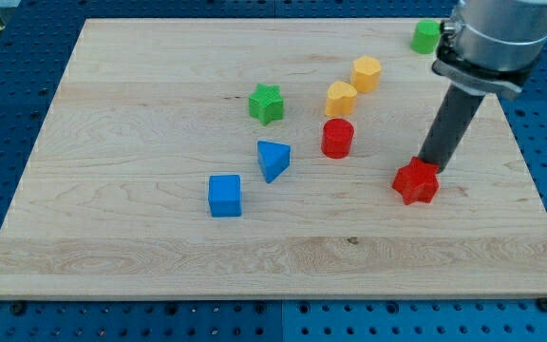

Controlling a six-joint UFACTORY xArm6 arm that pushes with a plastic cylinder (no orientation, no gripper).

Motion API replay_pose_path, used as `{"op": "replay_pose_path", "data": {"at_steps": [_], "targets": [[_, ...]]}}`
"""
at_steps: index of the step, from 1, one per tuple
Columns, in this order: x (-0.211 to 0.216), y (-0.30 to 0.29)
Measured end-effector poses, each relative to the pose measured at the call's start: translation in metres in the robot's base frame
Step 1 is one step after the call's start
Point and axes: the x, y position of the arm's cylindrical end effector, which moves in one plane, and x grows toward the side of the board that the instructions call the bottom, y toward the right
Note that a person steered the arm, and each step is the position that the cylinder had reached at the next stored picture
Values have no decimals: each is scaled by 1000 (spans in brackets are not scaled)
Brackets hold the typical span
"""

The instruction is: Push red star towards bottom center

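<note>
The red star (416,181) lies on the wooden board (160,256), right of the middle and toward the view's right. My tip (433,165) stands right at the star's upper right edge, touching or almost touching it. The dark rod rises from there up to the arm's grey end at the view's top right.
A red cylinder (337,138) lies left of the star. Two orange blocks (341,97) (367,72) lie above it. A green star (267,103), a blue triangle (273,160) and a blue cube (224,196) lie further left. A green block (425,36) sits at the top right.
</note>
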Motion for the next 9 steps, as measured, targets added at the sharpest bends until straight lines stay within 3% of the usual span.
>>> {"op": "replay_pose_path", "data": {"at_steps": [2,6,9], "targets": [[32,-26],[77,-11],[98,-79]]}}
